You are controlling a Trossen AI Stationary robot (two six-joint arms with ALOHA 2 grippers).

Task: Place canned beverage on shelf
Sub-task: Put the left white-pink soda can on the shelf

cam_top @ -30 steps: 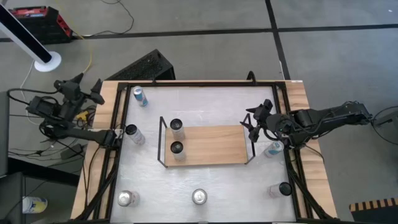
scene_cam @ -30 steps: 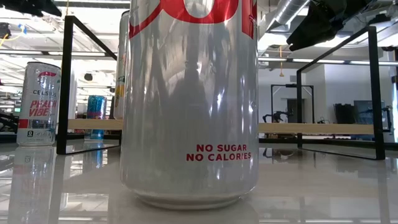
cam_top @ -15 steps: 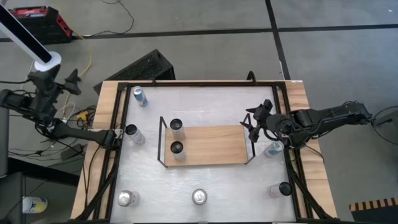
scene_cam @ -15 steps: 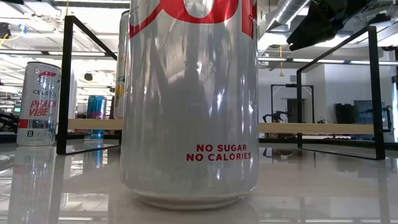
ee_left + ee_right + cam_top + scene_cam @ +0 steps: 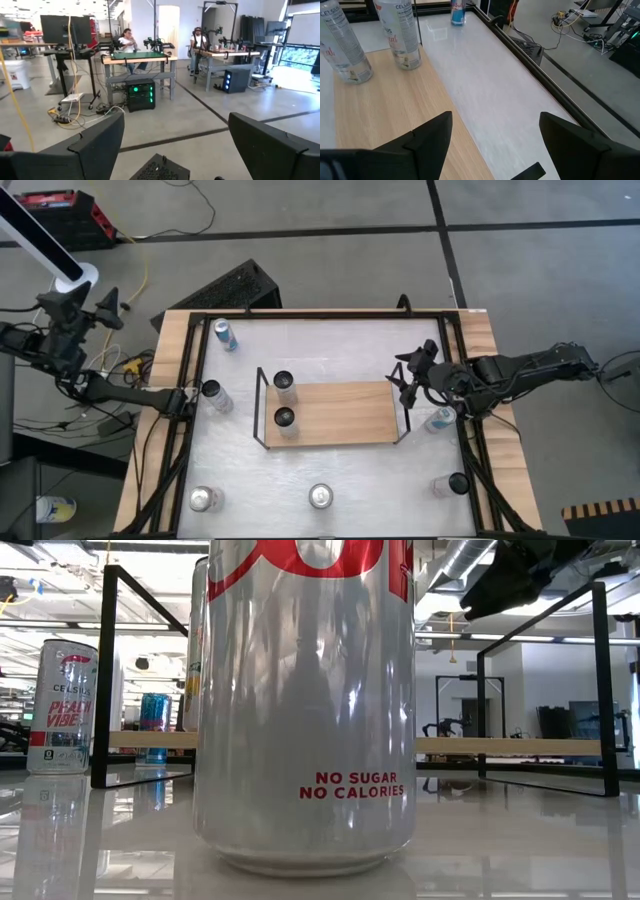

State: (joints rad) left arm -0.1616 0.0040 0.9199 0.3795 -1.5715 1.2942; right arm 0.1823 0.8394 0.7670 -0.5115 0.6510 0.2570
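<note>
From above I see two cans (image 5: 285, 400) standing on the shelf (image 5: 340, 413). My right gripper (image 5: 404, 375) hovers at its end rail, fingers wide. My left gripper (image 5: 82, 307) is off the table, fingers wide. Down low, a big can (image 5: 305, 700) blocks most, maybe the front one.

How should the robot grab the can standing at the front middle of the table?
The front middle can stands upright with open table around it. Probably best to grip its round side about halfway up, coming in level from the side, fingers on opposite sides. Its flat top gives nothing to pinch.
</note>
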